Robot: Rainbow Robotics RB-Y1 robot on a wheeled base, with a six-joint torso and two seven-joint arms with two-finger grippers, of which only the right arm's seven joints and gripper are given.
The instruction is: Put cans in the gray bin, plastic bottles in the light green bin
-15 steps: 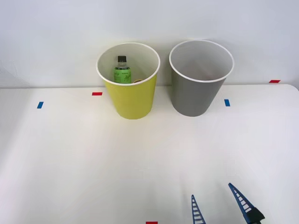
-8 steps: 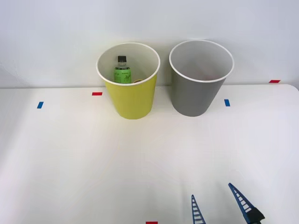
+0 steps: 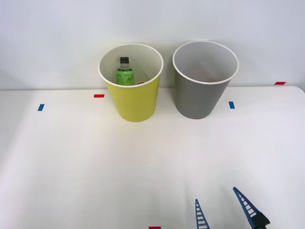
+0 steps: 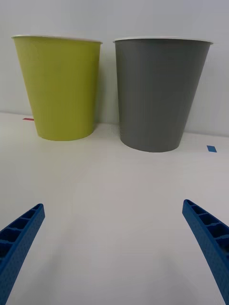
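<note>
Right gripper (image 3: 221, 207) — fingers spread wide, holding nothing; plastic bottle (image 3: 125, 73) upright inside light green bin (image 3: 138, 102), gray bin (image 3: 198, 98) beside it, both well beyond the fingertips — risk: sorting judged finished while a can lies unseen.

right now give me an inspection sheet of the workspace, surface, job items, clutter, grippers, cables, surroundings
Surface: white table, with small red and blue tape marks near its edges.
Job's things: light green bin and gray bin stand upright side by side at the far edge, apart. Green-labelled bottle stands inside the light green bin; something small and orange shows beside it, too hidden to identify. The visible part of the gray bin's inside shows nothing.
Clutter: nothing seen.
Grippers: right gripper open, holding nothing, over the near table edge.
Cables: nothing seen.
Surroundings: plain white wall behind.
</note>
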